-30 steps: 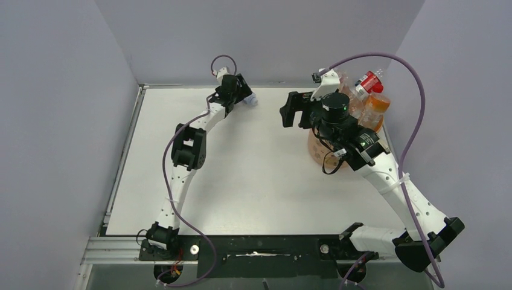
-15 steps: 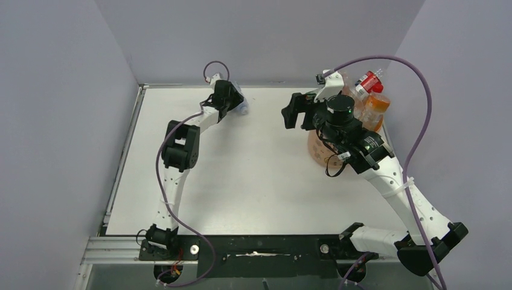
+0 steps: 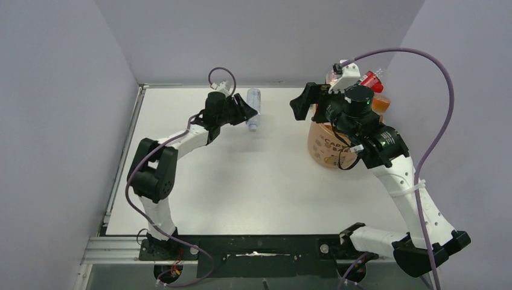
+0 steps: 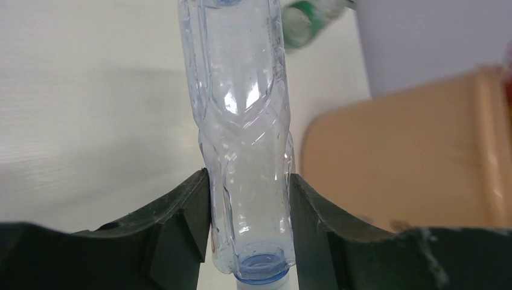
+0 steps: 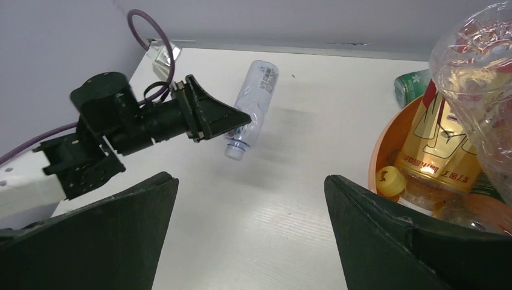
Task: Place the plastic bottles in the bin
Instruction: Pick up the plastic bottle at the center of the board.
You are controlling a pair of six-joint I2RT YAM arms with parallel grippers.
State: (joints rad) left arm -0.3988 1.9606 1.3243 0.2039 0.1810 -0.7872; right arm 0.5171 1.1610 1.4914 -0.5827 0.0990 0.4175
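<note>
I see a clear bottle (image 4: 241, 121) with a bluish neck ring (image 4: 261, 270) in my black left tool (image 4: 249, 199). The bin (image 3: 323, 145) is pale orange with cartoon print. Inside show a red label (image 3: 368, 80), a gold label (image 5: 436, 142) and a yellow cap (image 5: 390, 180). A green bottle (image 5: 412, 88) lies on the white counter (image 3: 241, 181).

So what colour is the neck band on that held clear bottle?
Blue band on the clear plastic bottle; best in the left wrist view.
</note>
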